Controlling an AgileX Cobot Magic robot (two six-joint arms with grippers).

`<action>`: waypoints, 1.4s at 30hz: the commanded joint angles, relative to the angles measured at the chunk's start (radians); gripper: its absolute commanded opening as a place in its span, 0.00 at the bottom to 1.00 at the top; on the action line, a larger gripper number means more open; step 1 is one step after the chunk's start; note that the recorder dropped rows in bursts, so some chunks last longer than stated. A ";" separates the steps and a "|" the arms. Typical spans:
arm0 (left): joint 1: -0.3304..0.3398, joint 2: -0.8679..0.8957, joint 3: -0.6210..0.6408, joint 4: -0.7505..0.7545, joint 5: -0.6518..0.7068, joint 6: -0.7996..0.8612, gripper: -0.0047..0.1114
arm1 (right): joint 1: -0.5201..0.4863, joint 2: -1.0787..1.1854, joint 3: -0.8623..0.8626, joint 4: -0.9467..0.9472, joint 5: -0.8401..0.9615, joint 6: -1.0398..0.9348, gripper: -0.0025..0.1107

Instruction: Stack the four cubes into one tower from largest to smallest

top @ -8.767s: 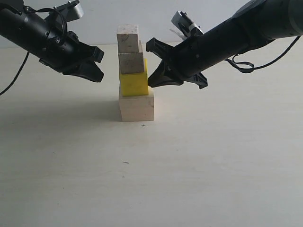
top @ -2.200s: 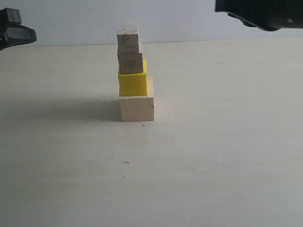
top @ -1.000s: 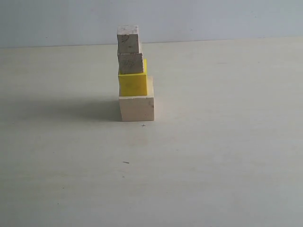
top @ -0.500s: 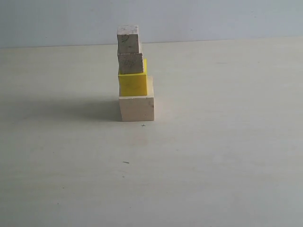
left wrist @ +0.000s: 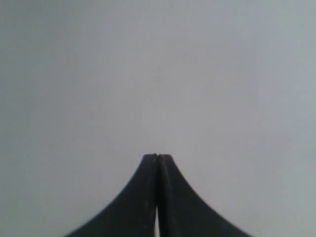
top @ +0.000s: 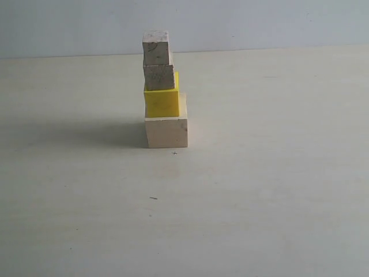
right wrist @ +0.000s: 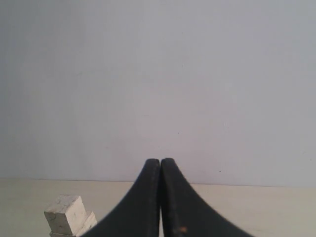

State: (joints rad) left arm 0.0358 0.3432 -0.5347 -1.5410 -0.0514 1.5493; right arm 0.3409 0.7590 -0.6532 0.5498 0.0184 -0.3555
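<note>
1. Left gripper (left wrist: 157, 159): jaws pressed together, holding nothing; faces plain wall (left wrist: 158, 74).
2. Right gripper (right wrist: 160, 162): jaws pressed together, holding nothing; smallest cube (right wrist: 63, 213) well apart from tips.
3. Tower (top: 165, 92) upright on table (top: 259, 190), four cubes, untouched.

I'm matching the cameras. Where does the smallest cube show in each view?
Exterior: smallest cube tops the tower, against the wall.
Left wrist: not in it.
Right wrist: the cube sits beside the right gripper, at the frame's edge.
Shared landmark: the grey wall, in all three.
</note>
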 commanded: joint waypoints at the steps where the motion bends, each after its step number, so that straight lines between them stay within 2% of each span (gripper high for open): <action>1: -0.006 -0.056 0.124 0.295 0.019 -0.364 0.04 | -0.003 -0.003 0.005 -0.008 -0.007 -0.012 0.02; 3: -0.006 -0.075 0.169 0.552 0.030 -0.638 0.04 | -0.003 -0.003 0.005 -0.008 -0.007 -0.012 0.02; 4: -0.006 -0.089 0.201 0.755 0.038 -0.871 0.04 | -0.003 -0.003 0.005 -0.008 -0.007 -0.012 0.02; 6: -0.002 -0.117 0.240 1.020 0.051 -1.205 0.04 | -0.003 -0.003 0.005 -0.008 -0.007 -0.012 0.02; 7: 0.001 -0.139 0.268 1.210 0.068 -1.372 0.04 | -0.003 -0.003 0.005 -0.008 -0.007 -0.012 0.02; 9: 0.003 -0.175 0.314 1.396 0.075 -1.597 0.04 | -0.003 -0.003 0.005 -0.008 -0.007 -0.012 0.02; 10: 0.003 -0.195 0.339 1.438 0.075 -1.634 0.04 | -0.003 -0.003 0.005 -0.008 -0.007 -0.012 0.02; 17: 0.003 -0.318 0.475 1.439 0.082 -1.634 0.04 | -0.003 -0.003 0.005 -0.008 -0.007 -0.012 0.02; 22: -0.006 -0.343 0.531 1.439 0.156 -1.632 0.04 | -0.003 -0.003 0.005 -0.008 -0.007 -0.012 0.02; 26: -0.030 -0.343 0.535 1.455 0.244 -1.616 0.04 | -0.003 -0.003 0.005 -0.008 -0.007 -0.012 0.02; 32: -0.030 -0.343 0.535 1.548 0.402 -1.607 0.04 | -0.003 -0.003 0.005 -0.008 -0.007 -0.012 0.02; 42: -0.028 -0.343 0.535 1.559 0.404 -1.606 0.04 | -0.003 -0.003 0.005 -0.008 -0.007 -0.012 0.02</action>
State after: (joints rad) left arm 0.0115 0.0066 -0.0030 0.0117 0.3506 -0.0605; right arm 0.3409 0.7590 -0.6532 0.5498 0.0184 -0.3555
